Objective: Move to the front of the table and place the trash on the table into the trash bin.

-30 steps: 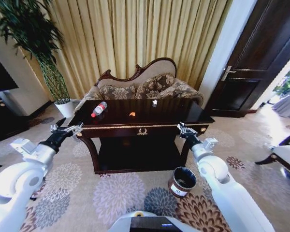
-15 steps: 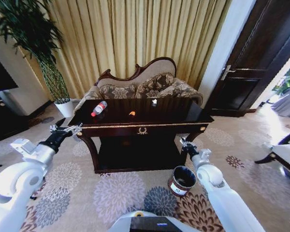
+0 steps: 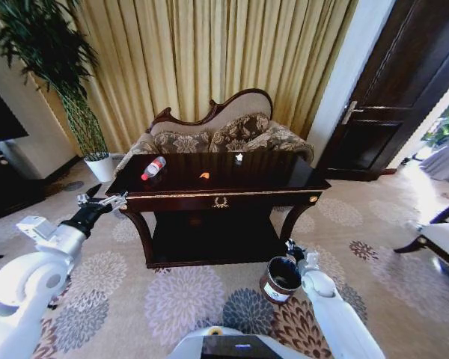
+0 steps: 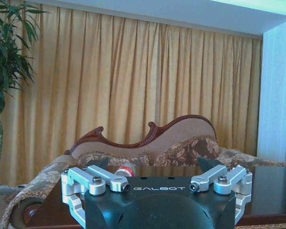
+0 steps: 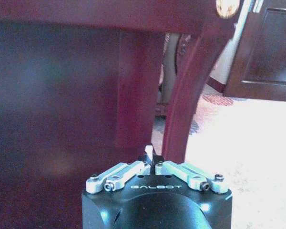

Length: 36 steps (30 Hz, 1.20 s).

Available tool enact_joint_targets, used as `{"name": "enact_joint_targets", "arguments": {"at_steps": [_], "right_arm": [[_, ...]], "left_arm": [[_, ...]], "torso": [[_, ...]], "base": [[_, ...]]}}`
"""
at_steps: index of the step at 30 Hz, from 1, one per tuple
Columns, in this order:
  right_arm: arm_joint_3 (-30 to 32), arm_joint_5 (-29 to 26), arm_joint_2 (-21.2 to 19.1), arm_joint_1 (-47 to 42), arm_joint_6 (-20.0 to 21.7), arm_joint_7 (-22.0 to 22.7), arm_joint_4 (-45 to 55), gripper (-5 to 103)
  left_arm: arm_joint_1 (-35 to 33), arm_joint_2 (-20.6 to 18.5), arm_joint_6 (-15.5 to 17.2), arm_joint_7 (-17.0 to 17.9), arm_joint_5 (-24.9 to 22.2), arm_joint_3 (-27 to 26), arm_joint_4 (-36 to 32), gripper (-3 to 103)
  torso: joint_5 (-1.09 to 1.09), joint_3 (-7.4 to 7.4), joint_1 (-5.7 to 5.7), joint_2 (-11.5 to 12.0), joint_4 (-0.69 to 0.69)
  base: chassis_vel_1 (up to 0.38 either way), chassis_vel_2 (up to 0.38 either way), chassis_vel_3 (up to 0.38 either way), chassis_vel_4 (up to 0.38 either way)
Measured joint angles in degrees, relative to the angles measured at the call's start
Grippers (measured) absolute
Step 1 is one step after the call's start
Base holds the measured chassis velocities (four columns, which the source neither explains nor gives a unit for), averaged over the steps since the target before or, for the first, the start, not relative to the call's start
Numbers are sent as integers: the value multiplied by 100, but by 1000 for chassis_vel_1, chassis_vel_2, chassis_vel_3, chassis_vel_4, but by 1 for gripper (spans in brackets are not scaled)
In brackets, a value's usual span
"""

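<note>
The dark table (image 3: 273, 176) stands ahead of me in the head view. On its top lie the trash items: a clear bottle (image 3: 153, 167) with a red cap at the left, an orange scrap (image 3: 204, 176) in the middle and a white wrapper bit (image 3: 239, 158) farther back. The brown trash bin (image 3: 272, 289) sits on the carpet near the table's right front leg. My right gripper (image 3: 291, 247) hangs low beside the bin's far rim, and its wrist view shows it shut (image 5: 151, 155) facing the table leg (image 5: 181, 95). My left gripper (image 3: 107, 200) hovers off the table's left corner, open (image 4: 154, 165), with the bottle's cap (image 4: 125, 169) beyond it.
A carved-back sofa (image 3: 217, 133) stands behind the table against gold curtains. A potted plant in a white pot (image 3: 99, 167) is at the left, a dark door (image 3: 404, 97) at the right, and a chair (image 3: 441, 243) at the right edge. Patterned carpet lies between me and the table.
My right arm has dropped from the table's front edge down to beside the trash bin. The left arm and the trash on the table have stayed put.
</note>
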<state>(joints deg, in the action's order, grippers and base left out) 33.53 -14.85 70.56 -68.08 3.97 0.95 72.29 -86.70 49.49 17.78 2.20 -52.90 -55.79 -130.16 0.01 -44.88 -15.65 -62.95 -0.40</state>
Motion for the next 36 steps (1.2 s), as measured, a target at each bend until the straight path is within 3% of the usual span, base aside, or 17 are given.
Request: {"name": "enact_joint_targets", "arguments": {"at_steps": [7, 11, 19, 21, 27, 29, 32, 36], "right_arm": [[107, 342, 163, 95, -59, -12, -477, 0], [146, 513, 231, 124, -113, -7, -650, 10], [164, 682, 272, 241, -306, 37, -931, 48], [164, 689, 273, 248, -323, 44, -940, 48], [164, 675, 282, 275, -433, 122, -956, 76], [164, 672, 280, 272, -434, 122, -945, 76], [164, 657, 268, 253, -435, 123, -908, 92], [169, 626, 247, 240, -440, 123, -907, 99]], "left_arm": [[-23, 9, 0, 0, 8, 2, -20, 100], [-20, 4, -2, 0, 9, 5, -20, 100], [-50, 5, -7, -3, 6, 1, -59, 100], [-61, 5, -10, -3, 6, -9, -65, 100], [-68, 12, -23, -4, 5, -27, -81, 100], [-64, 13, -23, -5, 5, -26, -86, 100], [-49, 14, -24, -3, 4, -5, -112, 100], [-59, 15, -26, -2, 3, -4, -126, 100]], "torso": [[-1, 0, 0, 0, -1], [0, 0, 0, 0, -1], [-1, 0, 0, -1, 0], [-1, 0, 0, 0, 0], [-1, 0, 0, 0, 0], [0, 0, 0, -1, -1], [-1, 0, 0, 0, -1], [-1, 0, 0, -1, -1]], "base": [[0, 0, 0, 0], [0, 0, 0, 0], [0, 0, 0, 0], [0, 0, 0, 0], [0, 0, 0, 0], [0, 0, 0, 0], [0, 0, 0, 0], [0, 0, 0, 0]]}}
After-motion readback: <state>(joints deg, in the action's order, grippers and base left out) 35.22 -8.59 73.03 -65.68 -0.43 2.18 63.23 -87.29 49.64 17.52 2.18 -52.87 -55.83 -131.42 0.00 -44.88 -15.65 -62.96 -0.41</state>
